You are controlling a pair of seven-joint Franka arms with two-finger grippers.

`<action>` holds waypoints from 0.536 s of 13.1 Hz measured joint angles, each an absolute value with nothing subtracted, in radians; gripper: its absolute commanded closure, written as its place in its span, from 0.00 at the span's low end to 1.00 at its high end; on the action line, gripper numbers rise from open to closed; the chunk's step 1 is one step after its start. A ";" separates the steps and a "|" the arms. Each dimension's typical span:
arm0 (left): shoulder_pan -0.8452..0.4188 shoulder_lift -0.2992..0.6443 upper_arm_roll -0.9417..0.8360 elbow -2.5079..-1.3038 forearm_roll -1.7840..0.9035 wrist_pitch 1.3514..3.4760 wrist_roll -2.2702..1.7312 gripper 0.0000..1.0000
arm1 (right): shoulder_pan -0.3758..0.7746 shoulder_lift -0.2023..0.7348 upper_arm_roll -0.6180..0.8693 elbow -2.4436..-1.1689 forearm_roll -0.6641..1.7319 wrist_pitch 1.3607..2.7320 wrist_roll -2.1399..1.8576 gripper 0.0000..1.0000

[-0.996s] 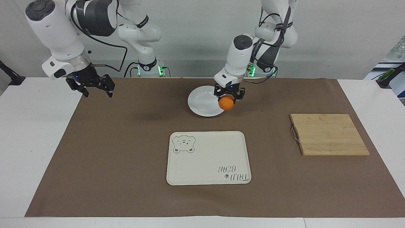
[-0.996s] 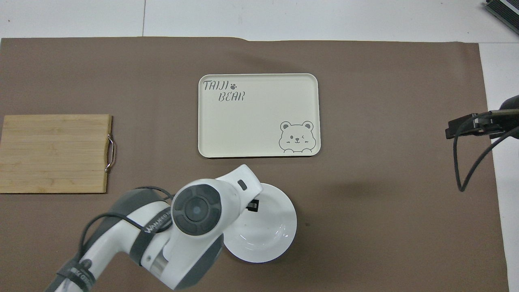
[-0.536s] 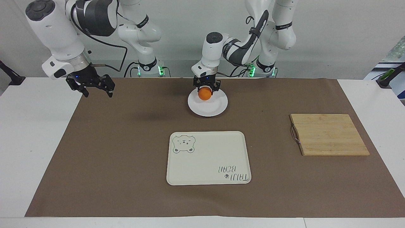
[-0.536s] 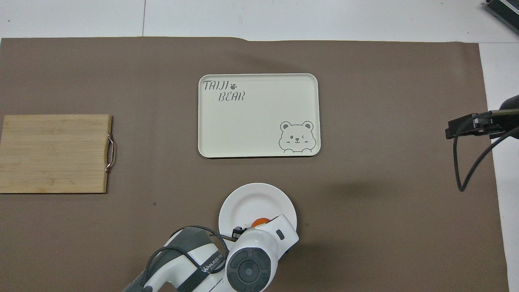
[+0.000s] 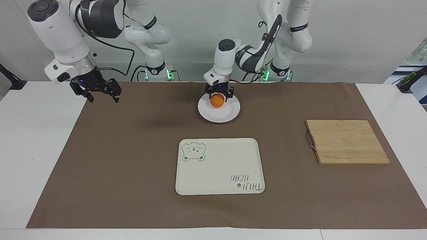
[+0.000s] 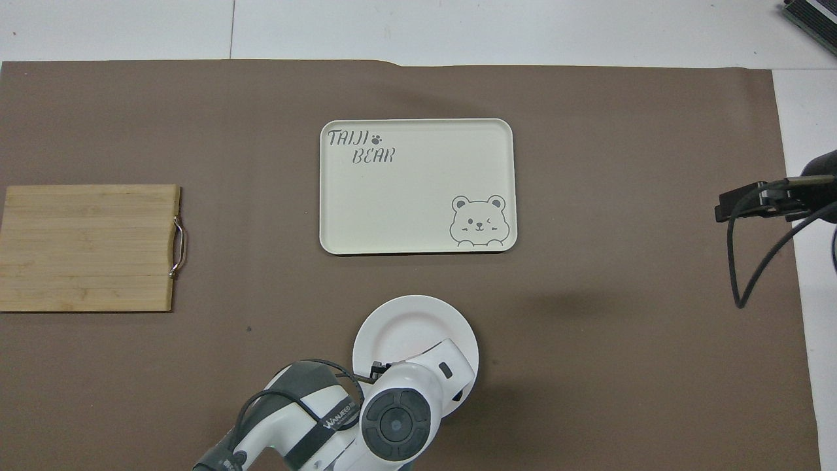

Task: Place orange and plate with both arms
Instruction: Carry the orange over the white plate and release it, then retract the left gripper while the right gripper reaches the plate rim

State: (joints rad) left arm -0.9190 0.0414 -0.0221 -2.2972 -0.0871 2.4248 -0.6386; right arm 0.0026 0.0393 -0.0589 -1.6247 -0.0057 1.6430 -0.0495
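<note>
The left hand (image 5: 219, 94) hangs low over the plate (image 5: 230, 113), at the plate's edge nearer the robots. The orange (image 5: 217, 100) sits directly under it, between its fingers. The fingers flank the fruit on either side, but whether they press it or have let go cannot be told; nor is it clear if the orange rests on the plate or hangs just above it. In the overhead view the left arm's wrist covers the orange completely, and only the part of the plate (image 6: 405, 320) farther from the robots shows past it.

The tray (image 5: 220, 166) lies well apart from the left hand, farther from the robots than the plate. The board (image 5: 347, 141) lies toward the left arm's end of the bench, also well apart from that hand.

The right hand (image 5: 96, 91) waits in the air over the edge of the brown mat (image 5: 133, 166) at the right arm's end of the bench, its fingers spread apart and holding nothing. The plate and orange are well away from it, toward the middle of the bench. In the overhead view only a dark part of the right hand (image 6: 752, 204) pokes in from the side.
</note>
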 measured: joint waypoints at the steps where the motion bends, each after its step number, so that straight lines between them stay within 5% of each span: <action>1: -0.904 0.041 -0.016 -2.280 -0.087 2.424 -0.639 0.00 | 0.013 0.039 -0.057 -1.633 -0.006 1.648 -0.050 0.00; 7: -0.663 0.031 -0.001 -2.059 -0.050 2.255 -0.478 0.00 | 0.113 -0.009 -0.045 -1.789 -0.006 1.661 -0.046 0.00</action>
